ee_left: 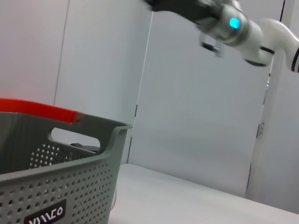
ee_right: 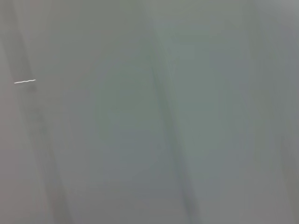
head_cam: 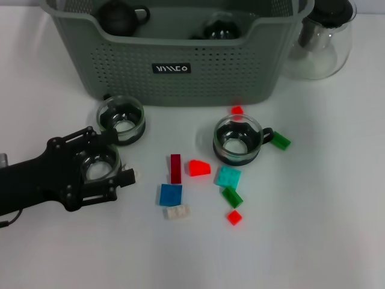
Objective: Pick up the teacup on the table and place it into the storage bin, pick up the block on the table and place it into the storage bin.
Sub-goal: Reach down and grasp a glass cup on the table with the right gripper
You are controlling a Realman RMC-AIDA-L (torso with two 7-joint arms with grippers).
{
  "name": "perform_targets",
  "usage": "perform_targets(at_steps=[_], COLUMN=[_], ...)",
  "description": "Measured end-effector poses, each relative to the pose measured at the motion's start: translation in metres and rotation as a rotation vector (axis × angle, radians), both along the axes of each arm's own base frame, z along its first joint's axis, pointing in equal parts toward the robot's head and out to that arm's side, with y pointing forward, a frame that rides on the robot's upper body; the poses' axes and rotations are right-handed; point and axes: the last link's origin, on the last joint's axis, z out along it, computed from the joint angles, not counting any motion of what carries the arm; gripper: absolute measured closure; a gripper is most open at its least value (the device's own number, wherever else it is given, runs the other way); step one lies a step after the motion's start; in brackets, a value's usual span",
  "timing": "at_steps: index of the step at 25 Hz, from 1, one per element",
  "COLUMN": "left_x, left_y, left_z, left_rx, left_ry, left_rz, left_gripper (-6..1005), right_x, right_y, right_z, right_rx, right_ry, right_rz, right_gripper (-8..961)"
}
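A glass teacup (head_cam: 99, 165) stands on the white table at the left, below the fingers of my black left gripper (head_cam: 111, 159), which are wide open. Two more teacups stand free, one (head_cam: 120, 120) just behind the gripper and one (head_cam: 239, 139) at the centre right. Loose blocks lie in the middle: dark red (head_cam: 175, 168), orange-red (head_cam: 199, 167), cyan (head_cam: 228, 177), blue (head_cam: 171, 194) and white (head_cam: 177, 212). The grey-green storage bin (head_cam: 180, 72) stands at the back; its corner shows as storage bin (ee_left: 70, 186) in the left wrist view. My right gripper (ee_left: 180, 8) hangs high up, far off.
A clear glass pitcher (head_cam: 322, 42) with a dark lid stands right of the bin. Inside the bin are a dark teapot (head_cam: 123, 17) and another glass piece (head_cam: 221, 29). Small green (head_cam: 280, 140) and red (head_cam: 234, 217) blocks lie around the right teacup.
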Motion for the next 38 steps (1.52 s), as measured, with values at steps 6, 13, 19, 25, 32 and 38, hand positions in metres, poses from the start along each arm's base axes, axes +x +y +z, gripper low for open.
perform_targets(at_steps=[6,13,19,25,32,38], left_x=[0.000,-0.001,-0.002,-0.005,-0.005,-0.006], left_y=[0.000,-0.001,-0.002,-0.005,-0.005,-0.005], left_z=[0.000,0.001,0.001,0.003,0.004,0.003], left_rx=[0.001,0.002,0.010,0.027,0.030,0.031], left_ry=[0.000,-0.002,-0.006,-0.012,-0.013,-0.010], left_rz=[-0.001,0.004,0.009,0.030,0.032,0.035], left_gripper=[157,157,157,158,158,158], right_x=[0.038,0.040,0.020,0.019,0.031,0.042], right_y=[-0.050,-0.048,-0.047,-0.046,-0.034,-0.024], right_z=[-0.010,-0.060,-0.100,-0.132,-0.161,-0.177], right_rx=[-0.078,-0.181,-0.219,-0.179,-0.209,-0.190], right_ry=[-0.423,-0.991,-1.206,-1.303,-1.293,-1.274], right_rz=[0.176,0.080,0.184,0.247,0.212,0.174], right_gripper=[571,589,606,624,645,662])
